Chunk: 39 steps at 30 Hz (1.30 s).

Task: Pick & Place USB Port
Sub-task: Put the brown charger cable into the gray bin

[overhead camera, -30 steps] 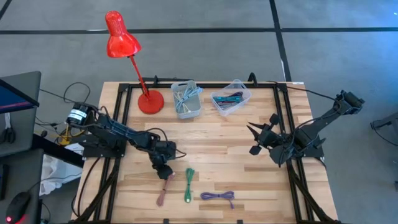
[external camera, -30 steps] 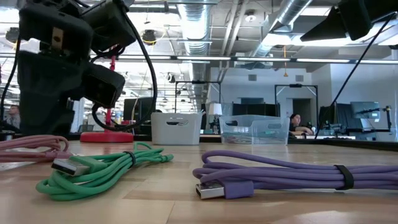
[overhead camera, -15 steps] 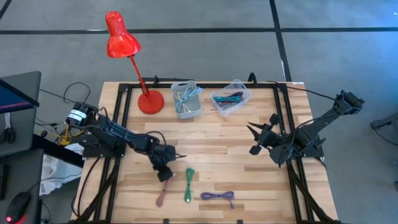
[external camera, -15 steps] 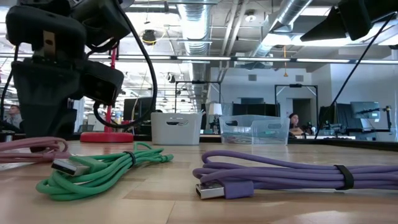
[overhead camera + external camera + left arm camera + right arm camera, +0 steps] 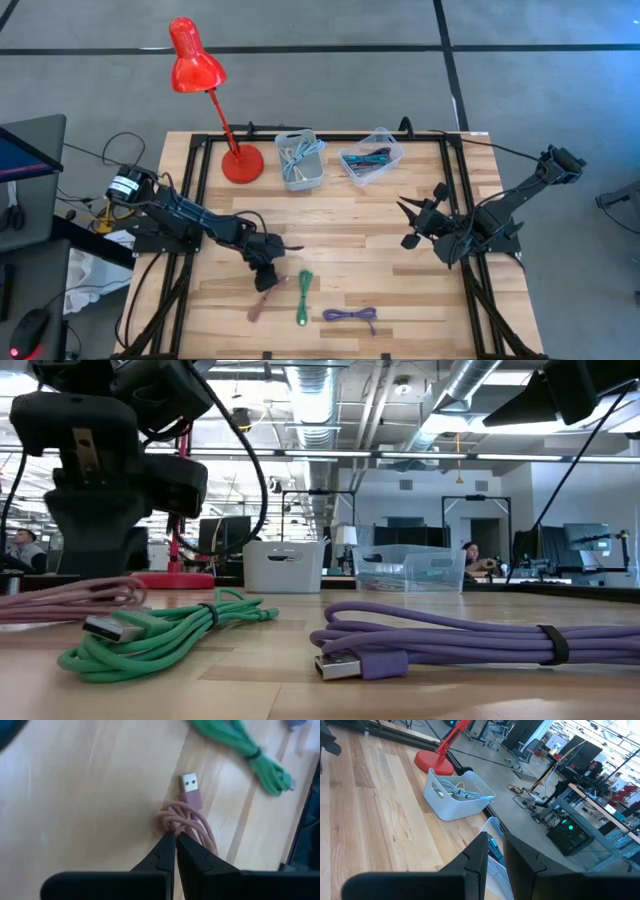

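Three bundled USB cables lie on the wooden table near its front edge: a pink one [image 5: 258, 308], a green one [image 5: 304, 297] and a purple one [image 5: 352, 316]. My left gripper [image 5: 175, 836] stands over the far end of the pink cable [image 5: 189, 820], shut on its loops. The cable's plug [image 5: 190, 784] points away from the fingers. My right gripper [image 5: 408, 224] hovers open over the table's right half, holding nothing. My left gripper pinches the looped far end [image 5: 172, 822] of the pink bundle between its two fingertips. The fingers come from above, slanting down. The tips hide how many strands are caught. The bundle [image 5: 70, 600] lies on the table.
A white bin [image 5: 300, 160] with cables and a clear bin [image 5: 371, 156] stand at the far edge. A red desk lamp [image 5: 240, 162] stands left of them. The green cable [image 5: 150, 635] lies right beside the pink one.
My left gripper has come down onto the pink cable's far end and shut on it. The pink bundle has shifted a little toward the table's right and now lies slanted.
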### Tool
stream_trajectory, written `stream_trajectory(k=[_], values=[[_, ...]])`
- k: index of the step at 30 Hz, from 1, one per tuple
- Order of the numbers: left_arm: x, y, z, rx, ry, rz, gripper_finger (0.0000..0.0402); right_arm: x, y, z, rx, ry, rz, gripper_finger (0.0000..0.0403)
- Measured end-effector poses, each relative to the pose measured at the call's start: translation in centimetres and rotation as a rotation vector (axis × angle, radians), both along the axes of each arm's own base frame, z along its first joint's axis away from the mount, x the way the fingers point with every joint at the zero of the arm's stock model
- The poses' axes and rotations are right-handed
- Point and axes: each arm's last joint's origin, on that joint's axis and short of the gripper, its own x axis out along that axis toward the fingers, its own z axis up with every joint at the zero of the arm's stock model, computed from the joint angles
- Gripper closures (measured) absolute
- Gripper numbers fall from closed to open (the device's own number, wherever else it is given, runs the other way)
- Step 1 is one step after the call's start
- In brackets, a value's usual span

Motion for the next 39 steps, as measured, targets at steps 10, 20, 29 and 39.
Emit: stream_trajectory(k=[10,20,29,39], values=[[0.0,1.7,3.6,0.095,-0.267,0.074,0.0394,0.0,0.0,0.0,-0.003,0.003,-0.003,0.0349],[-2.9,5.0,9.9,0.347,-0.642,0.183,0.0395,0.0,-0.1,0.0,-0.006,0.005,-0.004,0.0349],[-3.7,9.0,10.9,0.708,-0.667,0.334,0.0395,0.0,-0.1,0.0,-0.002,0.001,-0.005,0.0349],[-4.0,13.6,12.6,0.905,-0.763,0.489,0.0395,0.0,-0.1,0.0,0.0,0.0,-0.006,0.0349]])
